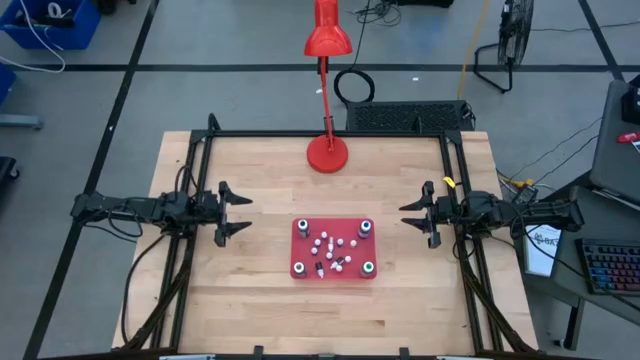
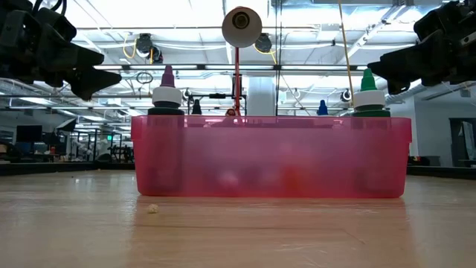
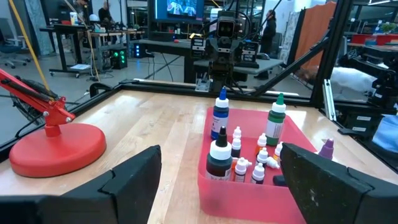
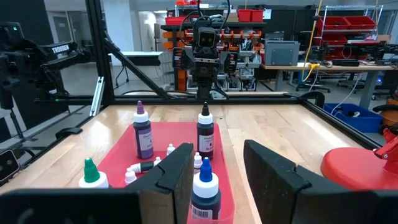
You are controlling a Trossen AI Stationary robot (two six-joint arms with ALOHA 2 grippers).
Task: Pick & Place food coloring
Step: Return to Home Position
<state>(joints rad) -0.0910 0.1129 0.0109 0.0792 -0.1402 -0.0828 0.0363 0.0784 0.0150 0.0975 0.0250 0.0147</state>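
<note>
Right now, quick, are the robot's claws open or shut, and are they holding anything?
Left gripper: open, holding nothing.
Right gripper: open, holding nothing.

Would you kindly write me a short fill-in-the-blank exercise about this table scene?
The four larger bottles stand in the ___ of the pink bin.
The left gripper and the right gripper are both ___ and hold nothing.
The lamp on the table is ___.
Missing words: corners; open; red.
</note>
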